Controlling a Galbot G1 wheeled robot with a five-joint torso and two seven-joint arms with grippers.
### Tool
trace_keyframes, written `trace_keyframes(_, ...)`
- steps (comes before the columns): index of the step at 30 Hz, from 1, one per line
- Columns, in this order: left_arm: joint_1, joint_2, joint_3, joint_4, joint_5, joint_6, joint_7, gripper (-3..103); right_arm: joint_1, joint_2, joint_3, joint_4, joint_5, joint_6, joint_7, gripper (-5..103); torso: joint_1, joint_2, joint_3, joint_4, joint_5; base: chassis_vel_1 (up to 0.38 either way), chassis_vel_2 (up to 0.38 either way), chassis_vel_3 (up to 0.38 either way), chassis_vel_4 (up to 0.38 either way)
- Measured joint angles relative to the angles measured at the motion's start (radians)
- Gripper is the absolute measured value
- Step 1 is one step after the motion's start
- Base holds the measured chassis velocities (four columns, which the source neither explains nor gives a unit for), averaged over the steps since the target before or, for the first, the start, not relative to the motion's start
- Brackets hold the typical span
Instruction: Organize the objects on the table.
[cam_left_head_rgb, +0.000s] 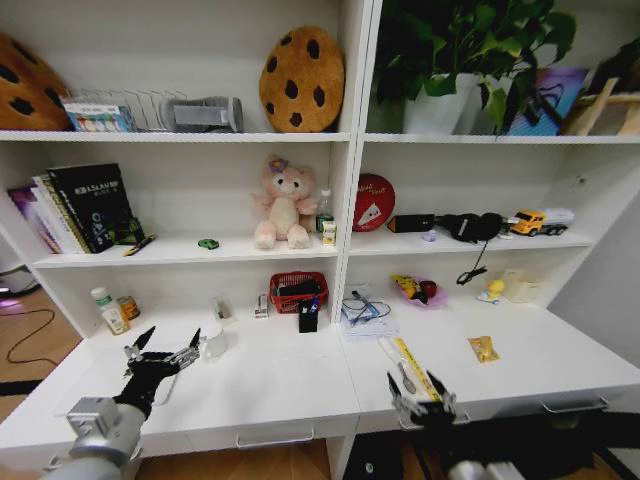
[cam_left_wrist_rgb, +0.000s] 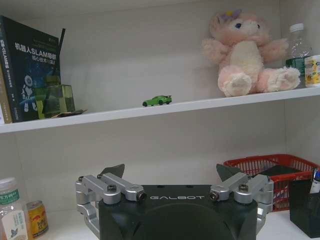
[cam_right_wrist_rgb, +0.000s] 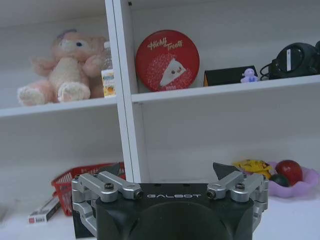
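Both grippers are seen with the fingers spread apart and nothing is held in either of them. The left gripper (cam_left_head_rgb: 162, 355) is raised over the near left part of the table (cam_left_head_rgb: 270, 385), and the right gripper (cam_left_head_rgb: 425, 400) is also raised over the near edge, right of the middle.

Little of the task seems to be done, as far as can be judged. Many small objects are lying loose on the table: a yellow strip (cam_left_head_rgb: 412, 365) just beyond the right gripper, a small yellow packet (cam_left_head_rgb: 484, 348) further right, a blue-and-white bundle (cam_left_head_rgb: 364, 312) near the middle, a black pen holder (cam_left_head_rgb: 308, 317) beside a red basket (cam_left_head_rgb: 297, 291), and two small jars (cam_left_head_rgb: 112, 310) at the far left. A white object (cam_left_head_rgb: 213, 342) is standing just to the right of the left gripper.

The green toy car (cam_left_wrist_rgb: 157, 100) is not on the table; it is resting on the shelf above, to the left of the pink plush bear (cam_left_wrist_rgb: 248, 52). Whether it was put there as part of the tidying cannot be told. No laptop can be made out. It is judged that almost all the sorting is left.
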Motion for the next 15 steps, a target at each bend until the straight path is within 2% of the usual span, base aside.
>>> trace_keyframes(3, 0.000, 0.000, 0.000, 0.000, 0.000, 0.000, 0.000, 100, 0.032, -0.044, 0.067, -0.002, 0.065, -0.021, 0.004, 100, 0.000, 0.000, 0.000, -0.0007, -0.0002, 0.000, 0.000, 0.000, 0.000)
trace_keyframes(8, 0.000, 0.000, 0.000, 0.000, 0.000, 0.000, 0.000, 100, 0.036, -0.044, 0.088, -0.007, 0.094, -0.026, 0.001, 100, 0.000, 0.000, 0.000, -0.0008, -0.0002, 0.000, 0.000, 0.000, 0.000)
trace_keyframes(15, 0.000, 0.000, 0.000, 0.000, 0.000, 0.000, 0.000, 100, 0.042, -0.040, 0.094, -0.024, 0.120, -0.030, -0.004, 100, 0.000, 0.000, 0.000, -0.0006, -0.0003, -0.069, -0.074, 0.086, 0.077)
